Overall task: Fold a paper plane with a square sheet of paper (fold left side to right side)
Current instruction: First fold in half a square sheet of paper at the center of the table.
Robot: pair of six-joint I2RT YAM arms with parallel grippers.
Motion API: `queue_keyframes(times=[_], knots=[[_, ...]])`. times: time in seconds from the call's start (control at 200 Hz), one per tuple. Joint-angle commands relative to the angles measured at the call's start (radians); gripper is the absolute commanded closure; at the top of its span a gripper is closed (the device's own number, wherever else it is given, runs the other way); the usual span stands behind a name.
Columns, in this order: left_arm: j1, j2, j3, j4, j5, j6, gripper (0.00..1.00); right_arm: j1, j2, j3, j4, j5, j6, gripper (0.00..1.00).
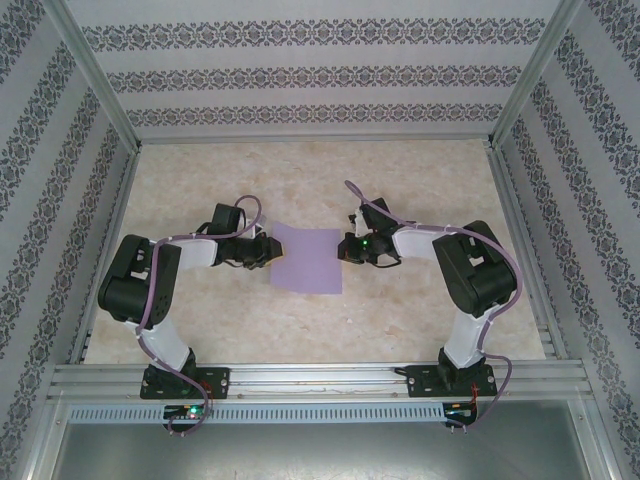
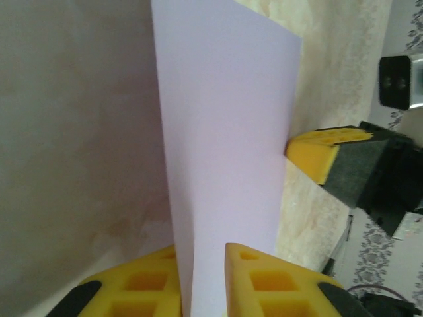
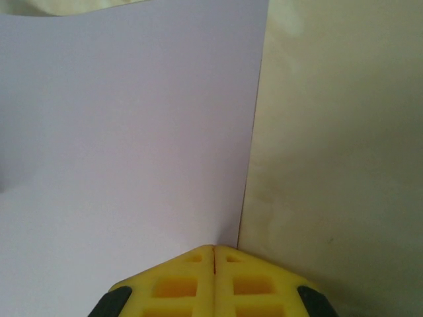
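**A:** Status? Big to small.

**B:** Desk (image 1: 300,330): pale marbled top with patterned walls round it. The left arm (image 1: 140,280) and right arm (image 1: 480,270) are both bent inward from the near edge. They face each other at mid-desk.

**A:** Paper?

**B:** The square sheet of paper (image 1: 308,258) is at desk centre, between the two claws. It's lilac and plain. From above it has a four-sided outline and looks roughly flat. In the left wrist view the sheet (image 2: 225,132) runs away from the camera, with shadowed desk to one side.

**A:** Claws?

**B:** The left claw (image 1: 268,250) is at the sheet's left edge. Its yellow fingers (image 2: 264,277) are a little apart and the sheet's edge sits in the gap. Can't tell if either pad presses on it.

**B:** The right claw (image 1: 347,247) is at the sheet's right edge, opposite. In its own view the fingers are together, tips meeting in a thin seam (image 3: 213,249) at the sheet's edge, away from the corners. Can't tell if paper is pinched in the seam. From the left wrist, one yellow finger (image 2: 316,153) of it touches the sheet's far edge.
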Motion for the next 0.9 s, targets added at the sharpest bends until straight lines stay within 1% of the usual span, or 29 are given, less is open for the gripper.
queue_keyframes(times=[0.0,0.065,0.295,0.465,0.66,0.795,0.894], knots=[[-0.011,-0.043,0.008,0.071,0.063,-0.031,0.74,0.016,0.038,0.0,-0.047,0.042,-0.032,1.0],[-0.011,-0.049,0.011,0.09,0.079,-0.047,0.69,0.019,0.041,0.001,-0.047,0.045,-0.033,1.0],[-0.028,-0.065,0.014,0.143,0.104,-0.09,0.55,0.024,0.051,0.007,-0.048,0.049,-0.035,1.0],[-0.058,-0.054,0.036,0.142,0.105,-0.09,0.49,0.029,0.053,0.01,-0.048,0.049,-0.035,1.0],[-0.099,-0.018,0.067,0.141,0.098,-0.087,0.45,0.034,0.054,0.012,-0.042,0.046,-0.032,1.0],[-0.119,0.006,0.087,0.115,0.076,-0.066,0.45,0.037,0.048,0.008,-0.032,0.041,-0.027,0.99],[-0.127,0.02,0.101,0.08,0.054,-0.045,0.46,0.04,0.046,0.007,-0.025,0.036,-0.025,1.0]])
